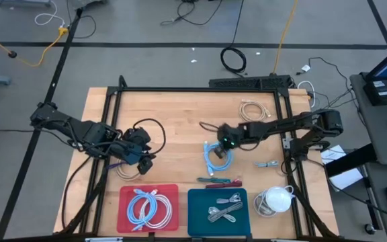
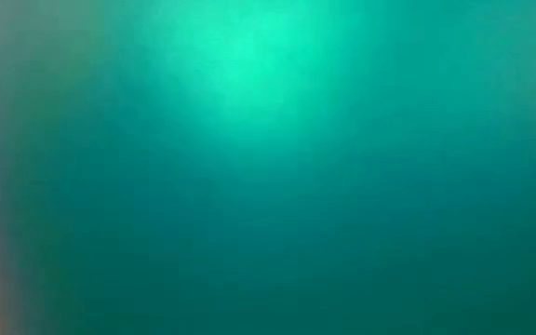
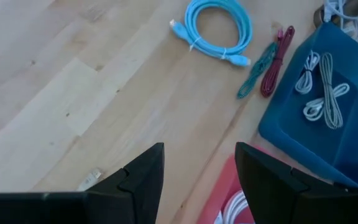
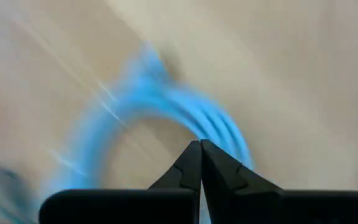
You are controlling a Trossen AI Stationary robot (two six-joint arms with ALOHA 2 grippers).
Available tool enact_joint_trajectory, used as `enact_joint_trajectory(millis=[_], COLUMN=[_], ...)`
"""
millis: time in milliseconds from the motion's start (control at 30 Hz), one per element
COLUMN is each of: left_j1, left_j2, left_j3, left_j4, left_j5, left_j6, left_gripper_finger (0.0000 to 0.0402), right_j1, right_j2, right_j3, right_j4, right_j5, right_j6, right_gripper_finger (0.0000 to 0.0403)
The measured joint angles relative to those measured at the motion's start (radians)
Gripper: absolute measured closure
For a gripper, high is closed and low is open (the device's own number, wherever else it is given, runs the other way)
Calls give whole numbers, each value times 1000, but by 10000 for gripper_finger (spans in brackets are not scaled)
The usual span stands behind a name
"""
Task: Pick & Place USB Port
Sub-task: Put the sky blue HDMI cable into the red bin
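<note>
A light-blue coiled cable (image 1: 218, 155) lies flat on the wooden table, near the centre in front of the right arm. It also shows in the left wrist view (image 3: 219, 28) and, blurred, in the right wrist view (image 4: 160, 106). My right gripper (image 1: 213, 146) is shut, its fingertips (image 4: 201, 148) right over the coil's strands. My left gripper (image 1: 144, 160) is open over bare wood (image 3: 199, 155), beside the red tray (image 1: 123, 202). The low view shows only a teal blur. My right gripper comes down slanting at the blue coil's strands (image 4: 225, 127) with shut fingers. The blur and the fingers themselves hide the place, so I cannot tell whether they touch the cable.
The red tray holds blue and white cables; the teal tray (image 1: 197, 202) holds grey cables (image 3: 322, 87). Thin red and green cables (image 1: 219, 180) lie above the trays. A white cable (image 1: 254, 110), a small grey connector (image 1: 267, 163) and a white bundle (image 1: 275, 199) sit to the right.
</note>
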Motion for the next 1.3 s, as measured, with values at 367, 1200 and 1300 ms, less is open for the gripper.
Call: enact_joint_trajectory(millis=[367,1200,1300], left_j1=[0,-17,-34], left_j2=[0,0,0], left_j3=[0,0,0], left_j4=[-2,-4,-9], left_j5=[-3,-4,-6], left_j6=[-8,-16,-33], left_gripper_finger=[202,202,202], right_j1=[-39,-130,-118], right_j2=[-6,278,321], right_j3=[355,357,358], right_j4=[-197,-460,-451], right_j5=[48,-140,-140], right_j6=[-220,-515,-528], right_gripper_finger=[403,135,127])
